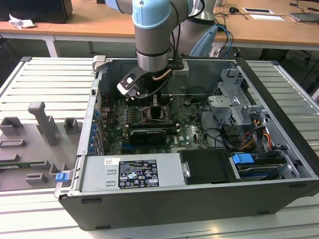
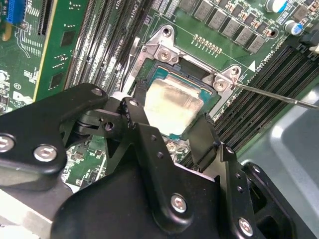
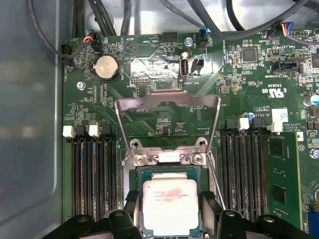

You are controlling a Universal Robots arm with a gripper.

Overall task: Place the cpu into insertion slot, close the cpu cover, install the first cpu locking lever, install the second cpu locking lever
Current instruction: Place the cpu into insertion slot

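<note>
The cpu (image 3: 171, 206), a pale square chip, lies in the insertion slot (image 3: 164, 171) on the green board. In both wrist views my gripper (image 3: 172, 211) has one black finger (image 3: 133, 204) on each side of the chip (image 2: 172, 102), not shut on it. The cpu cover (image 3: 169, 96), a silvery frame with a cut-out centre, stands swung up and open behind the slot. A thin wire lever (image 2: 279, 94) sticks out free from the slot's corner. In the exterior view my gripper (image 1: 153, 107) reaches down into the open computer case.
Long black memory slots (image 3: 92, 179) flank the socket on both sides. Cables (image 1: 214, 134), a drive cage (image 1: 234, 99) and a power supply box (image 1: 132, 172) fill the case. Its grey side wall (image 3: 30, 124) rises close by. Grey fixtures (image 1: 45, 124) sit on the slatted table.
</note>
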